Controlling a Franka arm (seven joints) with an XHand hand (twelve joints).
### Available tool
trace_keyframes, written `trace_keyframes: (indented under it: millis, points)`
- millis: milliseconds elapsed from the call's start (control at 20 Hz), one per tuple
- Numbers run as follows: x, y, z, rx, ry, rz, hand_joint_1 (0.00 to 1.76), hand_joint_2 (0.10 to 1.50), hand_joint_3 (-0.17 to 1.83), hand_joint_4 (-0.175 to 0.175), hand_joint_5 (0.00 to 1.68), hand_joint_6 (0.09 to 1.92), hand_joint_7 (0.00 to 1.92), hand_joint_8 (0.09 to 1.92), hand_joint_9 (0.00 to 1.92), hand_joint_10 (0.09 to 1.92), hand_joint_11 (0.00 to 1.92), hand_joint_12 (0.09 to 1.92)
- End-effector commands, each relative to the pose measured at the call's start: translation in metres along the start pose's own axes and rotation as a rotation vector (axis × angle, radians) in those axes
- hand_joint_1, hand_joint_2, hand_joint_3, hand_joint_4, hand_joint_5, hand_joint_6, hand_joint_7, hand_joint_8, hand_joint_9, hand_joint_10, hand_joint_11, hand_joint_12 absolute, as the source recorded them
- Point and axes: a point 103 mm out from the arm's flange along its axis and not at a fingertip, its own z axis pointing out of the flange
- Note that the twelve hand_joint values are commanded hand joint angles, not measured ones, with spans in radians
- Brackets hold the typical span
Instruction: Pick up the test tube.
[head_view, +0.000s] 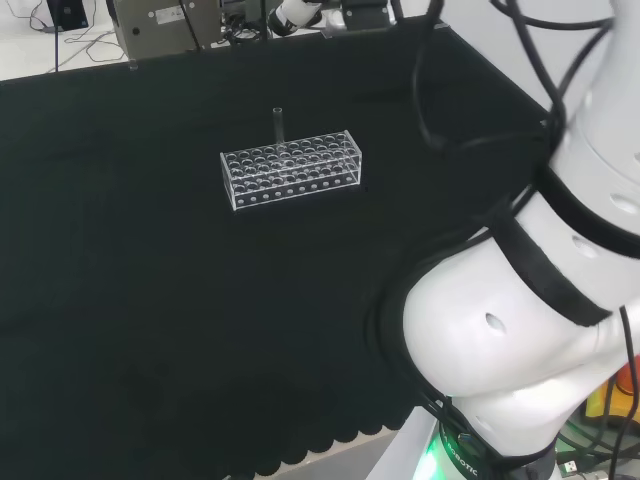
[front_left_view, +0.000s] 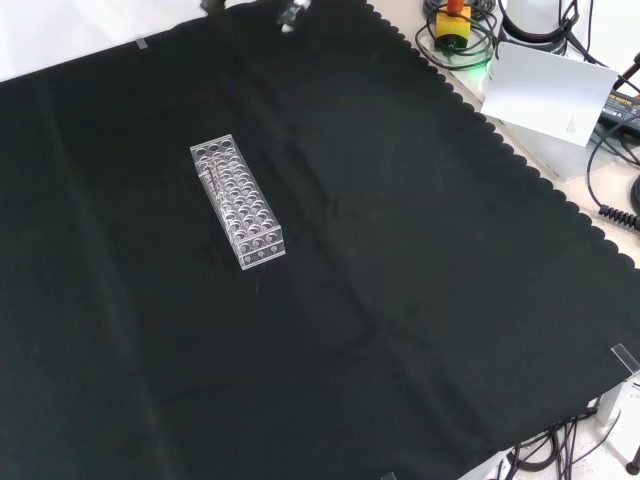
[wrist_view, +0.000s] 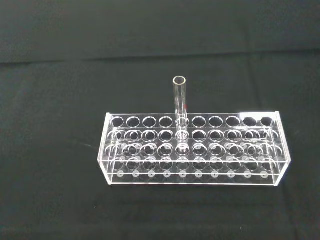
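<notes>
Black cloth covers the surface (head_view: 150, 330), and a clear rack (head_view: 291, 169) of round holes stands on it, well away from every edge. One test tube (wrist_view: 180, 102) stands upright in the rack, long axis vertical, open mouth up, seated in an outer row about midway along the rack's length. Whether the hand's fingers are spread or curled, I cannot tell.

Even, soft light falls on my desk (head_view: 150, 300), the black cloth (front_left_view: 400, 300) swallowing shadows, while faint glints edge the clear rack (wrist_view: 192, 150) and tube (wrist_view: 180, 97), sharply focused.
</notes>
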Motion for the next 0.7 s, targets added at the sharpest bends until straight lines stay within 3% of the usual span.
trace_keyframes:
  millis: [50,350,700]
  points:
    - [-0.001,0.052,0.021,0.076,0.020,0.012,0.75,1.11,-0.17,-0.112,0.26,0.09,0.16,0.92,0.19,0.96,0.09,1.59]
    - [-0.002,0.079,0.041,0.130,0.048,0.032,0.75,1.11,-0.17,-0.113,0.27,0.09,0.16,0.92,0.19,0.95,0.09,1.59]
    - [-0.001,0.103,0.067,0.180,0.022,0.045,0.76,1.11,-0.17,-0.115,0.27,0.09,0.17,0.92,0.19,0.95,0.09,1.59]
